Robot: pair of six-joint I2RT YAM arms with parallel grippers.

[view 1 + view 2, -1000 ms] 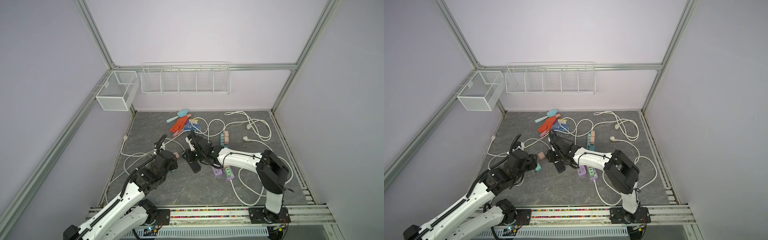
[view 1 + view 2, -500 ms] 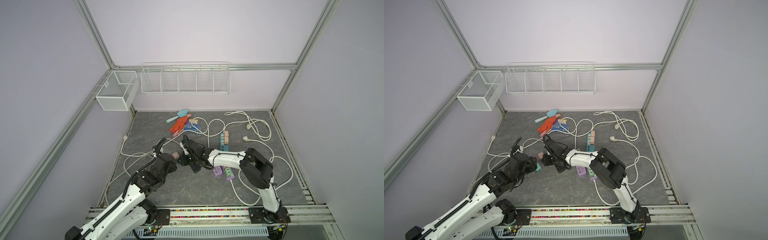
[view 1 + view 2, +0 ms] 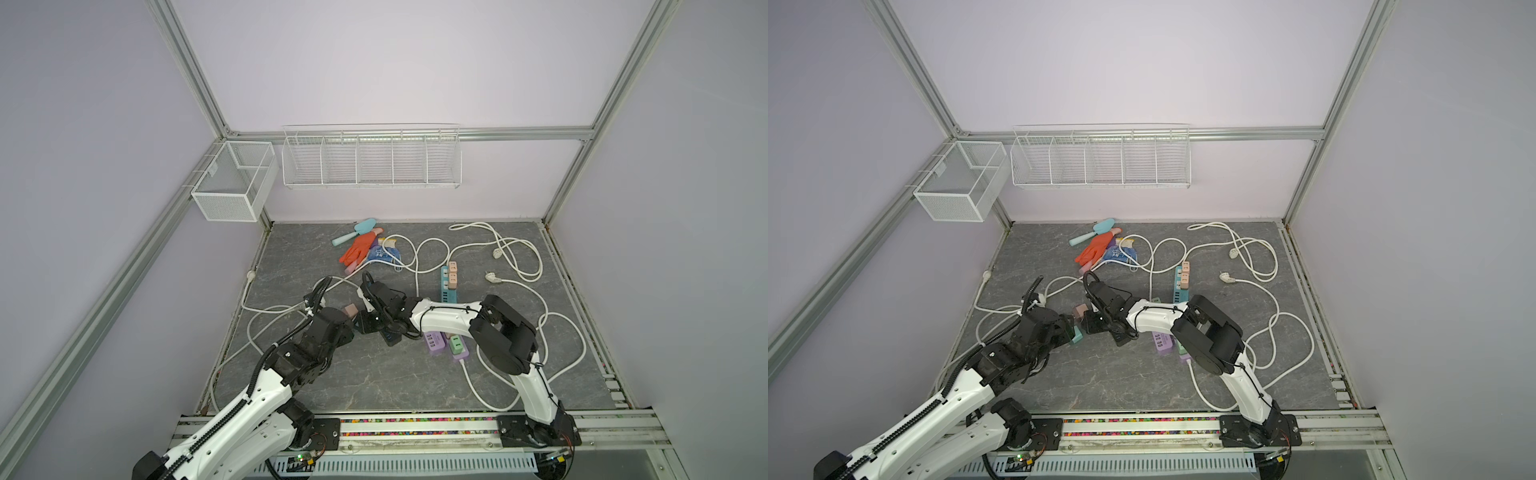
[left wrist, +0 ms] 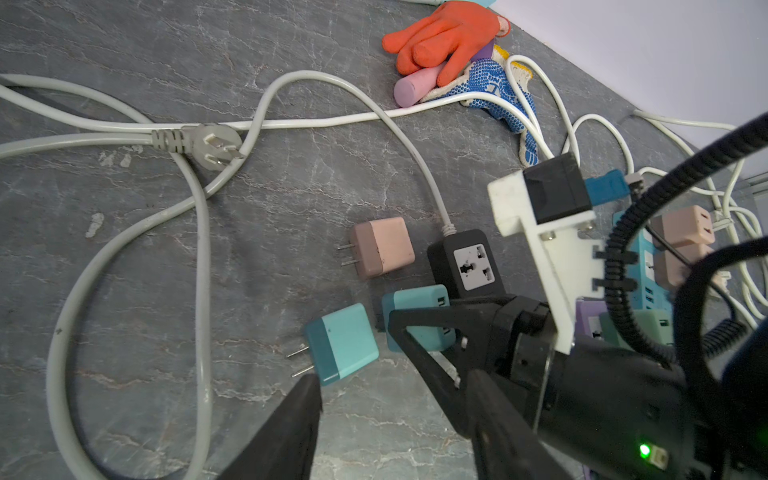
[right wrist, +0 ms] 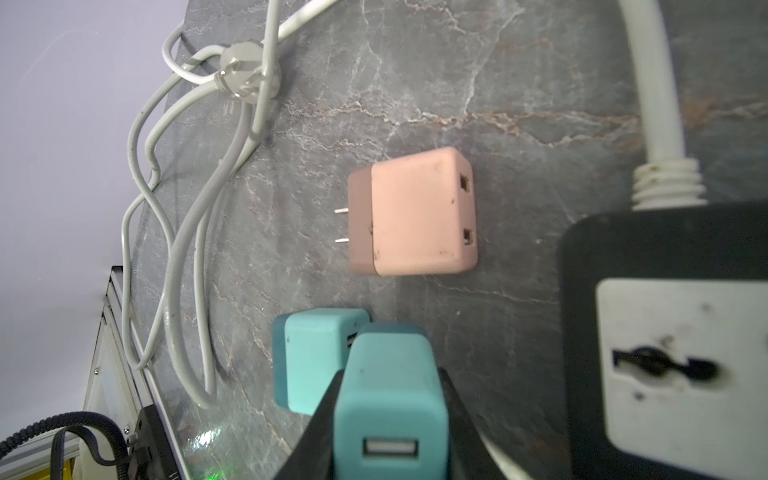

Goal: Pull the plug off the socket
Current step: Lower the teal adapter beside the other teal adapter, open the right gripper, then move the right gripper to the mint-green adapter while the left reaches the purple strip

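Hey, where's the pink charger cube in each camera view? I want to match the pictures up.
In a top view: pink charger cube just left of centre, below the middle.
In a top view: it sits further left of centre, below the middle.
Left wrist view: near the middle, prongs showing.
Right wrist view: near the middle, past the gripped teal charger.
Shared landmark: the black power strip close beside it.
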